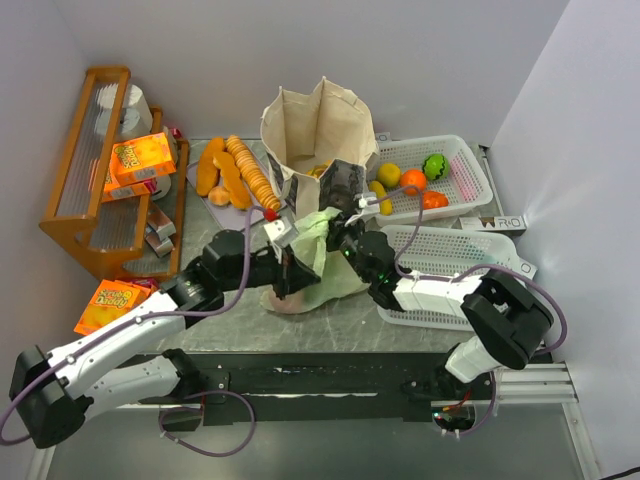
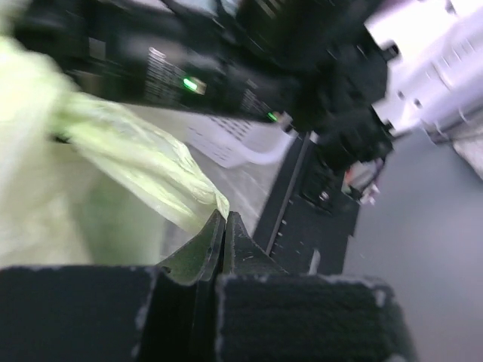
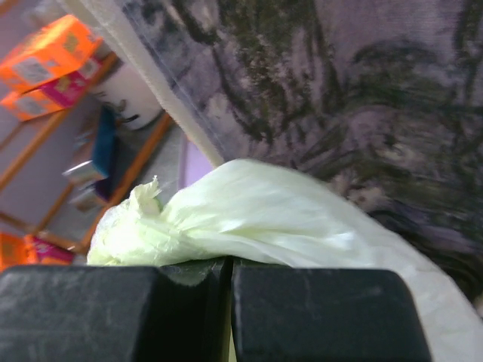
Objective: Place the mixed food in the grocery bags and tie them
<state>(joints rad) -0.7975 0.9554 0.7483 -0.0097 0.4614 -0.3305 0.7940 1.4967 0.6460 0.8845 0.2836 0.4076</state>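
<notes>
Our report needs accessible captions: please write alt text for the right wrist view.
The right gripper, shut, pinches a bunched pale-green plastic bag. Behind rises a tote with a black-and-white printed side; orange boxes sit blurred at upper left.

Overhead, light is bright and even, the picture sharp, with soft shadows on the worktop [image 1: 335,328]. The left wrist view is dim and smeared by motion blur; the bag [image 2: 128,154] glares pale green. In the right wrist view the bag [image 3: 264,215] is bright, the tote [image 3: 347,90] soft, the boxes [image 3: 45,53] defocused.
</notes>
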